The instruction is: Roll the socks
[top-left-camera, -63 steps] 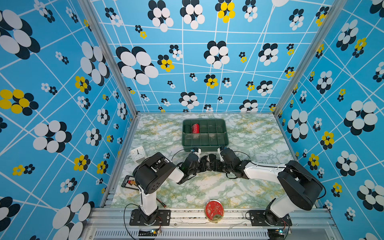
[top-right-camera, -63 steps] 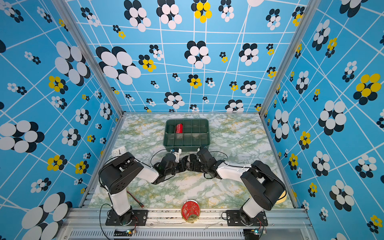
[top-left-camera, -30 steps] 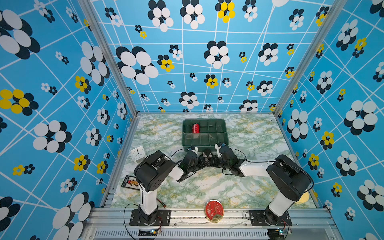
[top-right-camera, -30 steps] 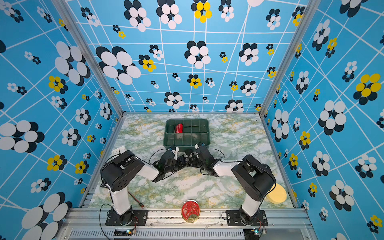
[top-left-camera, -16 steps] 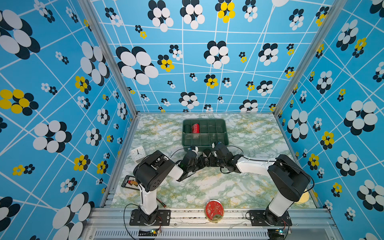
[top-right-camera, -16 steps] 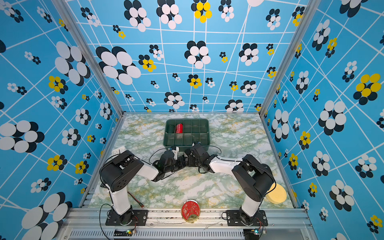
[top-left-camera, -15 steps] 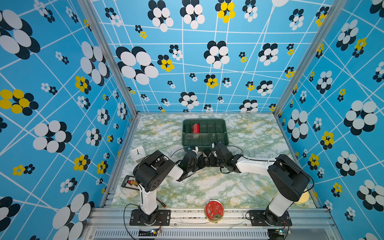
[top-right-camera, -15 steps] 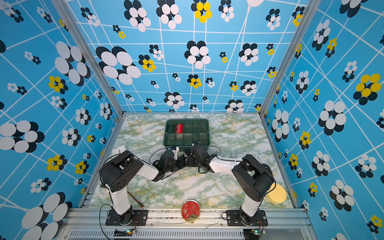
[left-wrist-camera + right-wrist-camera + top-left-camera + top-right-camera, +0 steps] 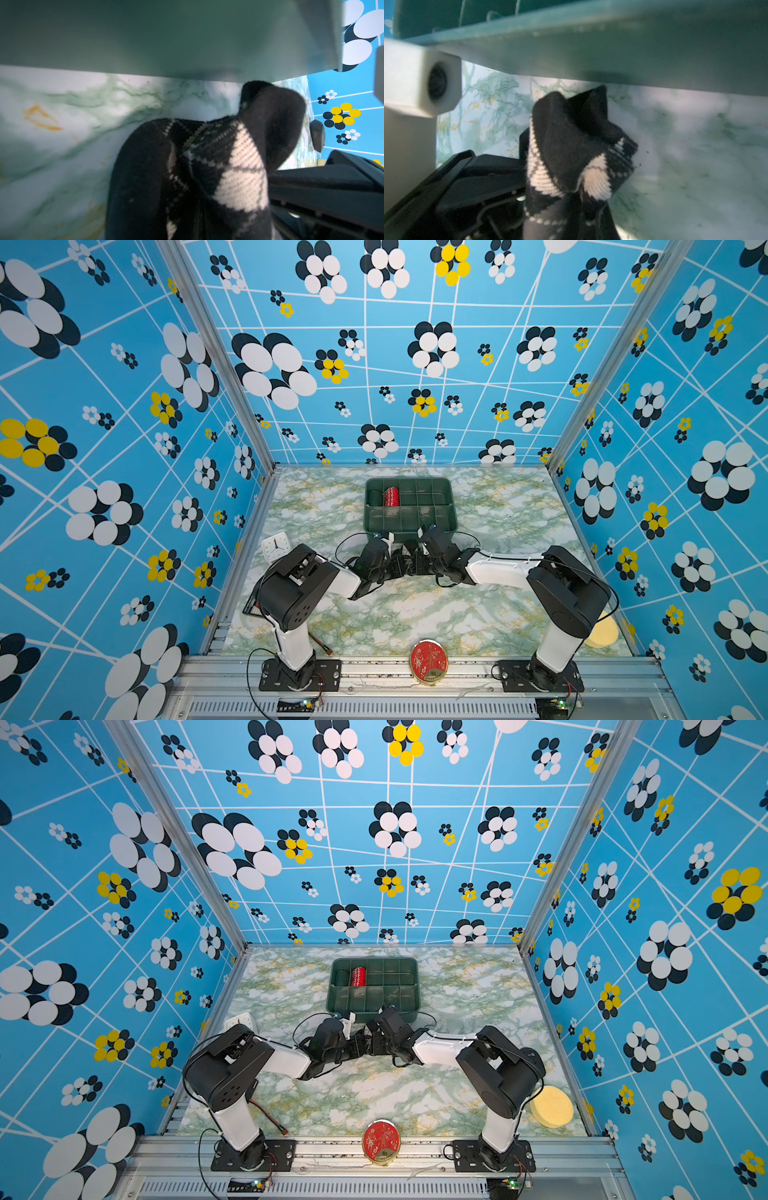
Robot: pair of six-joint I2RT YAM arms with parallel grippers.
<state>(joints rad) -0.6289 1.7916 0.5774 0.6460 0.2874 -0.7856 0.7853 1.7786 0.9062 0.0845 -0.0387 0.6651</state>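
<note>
Close against the green tray (image 9: 407,529), over the table (image 9: 415,614), the socks (image 9: 566,158) stand bunched between both arms. The right claw (image 9: 417,563) is clenched on them; whether the left claw (image 9: 398,564) grips, I cannot tell. A slack left side would likely let the bundle unroll or snag the tray wall.
</note>
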